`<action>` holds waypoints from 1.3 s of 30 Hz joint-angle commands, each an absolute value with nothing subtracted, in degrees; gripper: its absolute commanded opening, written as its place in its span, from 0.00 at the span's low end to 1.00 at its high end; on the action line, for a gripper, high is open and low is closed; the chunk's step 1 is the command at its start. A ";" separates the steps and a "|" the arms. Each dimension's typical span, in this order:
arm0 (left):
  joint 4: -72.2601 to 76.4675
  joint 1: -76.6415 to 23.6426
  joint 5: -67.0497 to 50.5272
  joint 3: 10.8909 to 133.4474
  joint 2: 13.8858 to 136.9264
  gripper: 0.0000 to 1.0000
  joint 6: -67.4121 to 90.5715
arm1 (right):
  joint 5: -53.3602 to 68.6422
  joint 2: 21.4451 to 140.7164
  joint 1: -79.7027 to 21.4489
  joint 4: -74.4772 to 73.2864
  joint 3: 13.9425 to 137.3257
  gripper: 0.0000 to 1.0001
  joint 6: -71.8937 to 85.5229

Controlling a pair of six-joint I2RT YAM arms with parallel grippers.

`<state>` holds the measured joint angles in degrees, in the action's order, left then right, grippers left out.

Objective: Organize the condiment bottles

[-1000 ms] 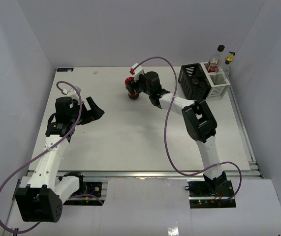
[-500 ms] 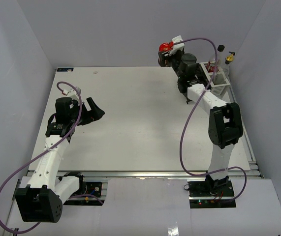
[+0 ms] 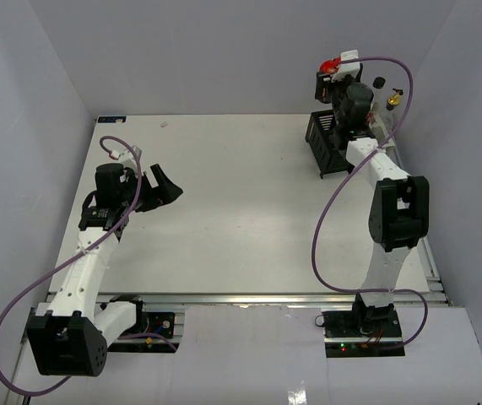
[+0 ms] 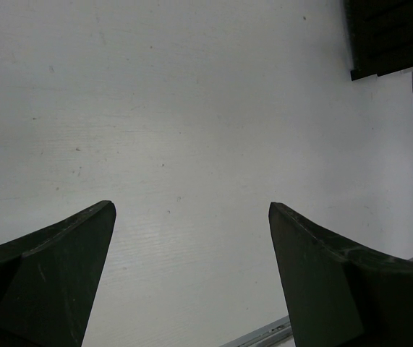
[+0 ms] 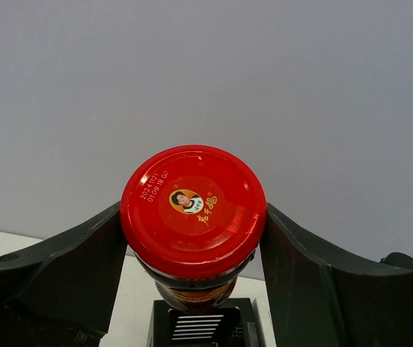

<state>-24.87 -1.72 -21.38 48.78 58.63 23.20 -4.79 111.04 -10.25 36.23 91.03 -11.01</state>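
Observation:
My right gripper (image 3: 328,74) is shut on the dark jar with the red lid (image 5: 193,210) and holds it in the air above the black half of the wire rack (image 3: 323,143). In the right wrist view the rack's black compartment (image 5: 200,325) shows straight below the jar. The jar's red lid (image 3: 329,65) shows in the top view. A clear gold-topped bottle (image 3: 391,103) and a black-capped bottle (image 3: 379,84) stand at the rack's far right, partly hidden by the arm. My left gripper (image 3: 166,186) is open and empty over the table's left side (image 4: 192,144).
The rack's white half (image 3: 384,139) lies behind my right arm near the right wall. A corner of the black rack (image 4: 390,36) shows in the left wrist view. The back wall stands close behind the rack.
My right gripper has carried the red-lidded jar from the table's middle back up and to the right, to above the rack. The left arm has hardly moved.

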 commanded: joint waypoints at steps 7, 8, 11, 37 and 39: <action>-22.06 -1.76 -24.87 50.57 60.26 0.98 23.34 | -6.15 106.30 -7.30 50.06 86.01 0.08 -10.73; -22.05 -1.76 -24.88 50.53 60.28 0.98 23.39 | -6.20 106.25 -7.10 50.12 85.38 0.08 -10.38; -21.91 -1.76 -24.81 50.39 60.26 0.98 23.61 | -7.50 106.32 -6.94 50.24 84.29 0.08 -10.28; -21.58 -1.76 -23.64 49.74 61.52 0.98 22.65 | -13.12 113.53 -5.98 43.04 86.53 0.11 -4.00; -21.71 -1.76 -23.53 49.83 61.50 0.98 22.49 | -13.35 114.28 -5.98 42.45 86.93 0.13 -3.63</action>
<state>-21.92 -1.72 -23.39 48.82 61.73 23.35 -10.18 115.03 -6.46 34.86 81.91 -4.43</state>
